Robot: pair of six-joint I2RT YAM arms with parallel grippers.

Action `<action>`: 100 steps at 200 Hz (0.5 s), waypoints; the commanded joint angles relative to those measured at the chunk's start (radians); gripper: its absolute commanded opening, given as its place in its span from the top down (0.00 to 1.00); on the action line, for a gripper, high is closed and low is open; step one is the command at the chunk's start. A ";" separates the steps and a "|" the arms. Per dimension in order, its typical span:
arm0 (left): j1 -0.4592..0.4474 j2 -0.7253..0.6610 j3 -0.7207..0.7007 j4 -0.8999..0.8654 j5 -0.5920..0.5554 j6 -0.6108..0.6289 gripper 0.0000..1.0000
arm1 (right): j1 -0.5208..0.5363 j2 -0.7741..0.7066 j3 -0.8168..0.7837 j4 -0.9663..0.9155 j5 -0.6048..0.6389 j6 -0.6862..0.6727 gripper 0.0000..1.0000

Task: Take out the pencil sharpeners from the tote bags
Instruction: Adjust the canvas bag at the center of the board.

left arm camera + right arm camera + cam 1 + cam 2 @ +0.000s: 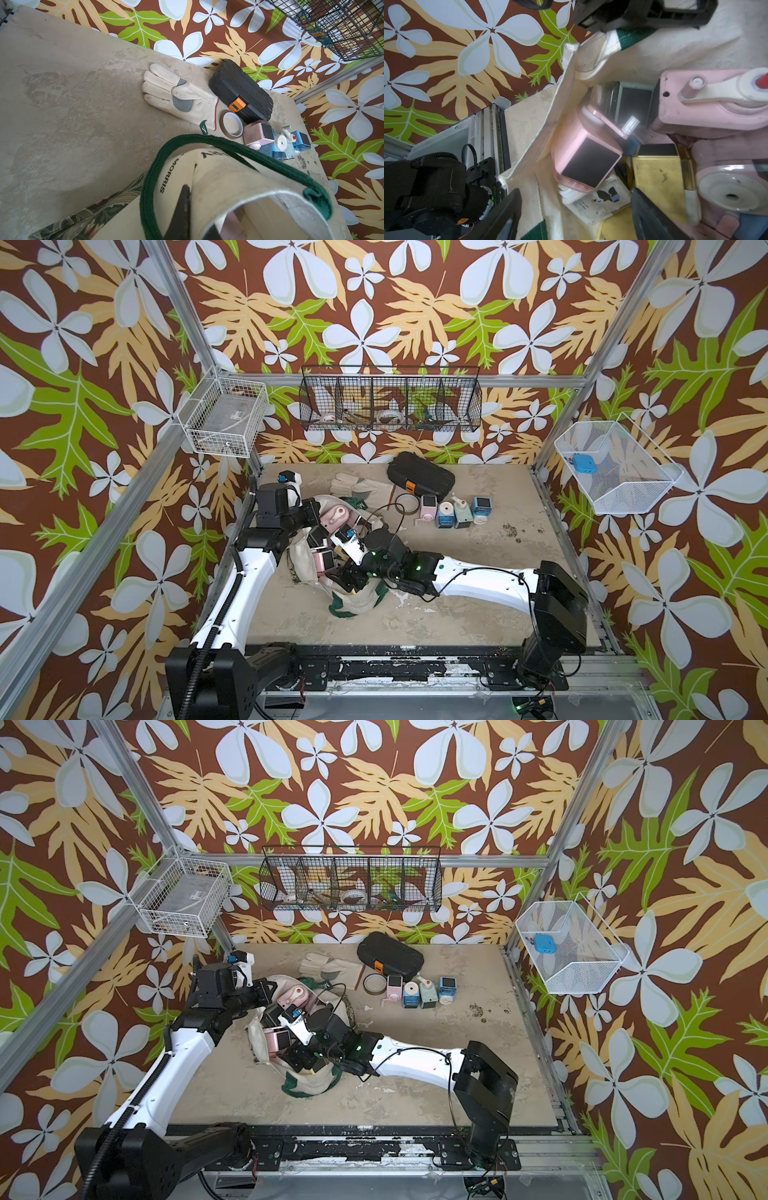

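Black front rail (374, 668), paint chipped, carries both arm bases. Table (478, 593) is beige, mottled and stained. Floral walls (374, 302) on three sides, with wire baskets (390, 398) hung on them.

Tote bag (365, 599) lies slumped on the left half of the table. Its long axis runs near-to-far, mouth gaping upward, green strap (345, 610) spilling at its near end. Pencil sharpeners (322, 560) are piled inside the tote: pink, yellow, white, dark windows facing assorted ways. A row of four sharpeners (455, 512) stands beyond and right of the tote, well apart from it.

Left gripper (188, 199) is pinched on the tote's far rim. Right gripper (576, 191) is over the tote mouth, jaws wide, nothing clamped.

Glove (357, 487), black case (419, 475) and tape roll (231, 135) lie beyond the tote. The table's left edge is just beside the tote; bare table lies right of it and in front.
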 commanded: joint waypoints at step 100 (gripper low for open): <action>-0.001 -0.008 0.004 0.039 -0.005 -0.013 1.00 | -0.067 0.106 0.036 0.150 -0.231 0.275 0.16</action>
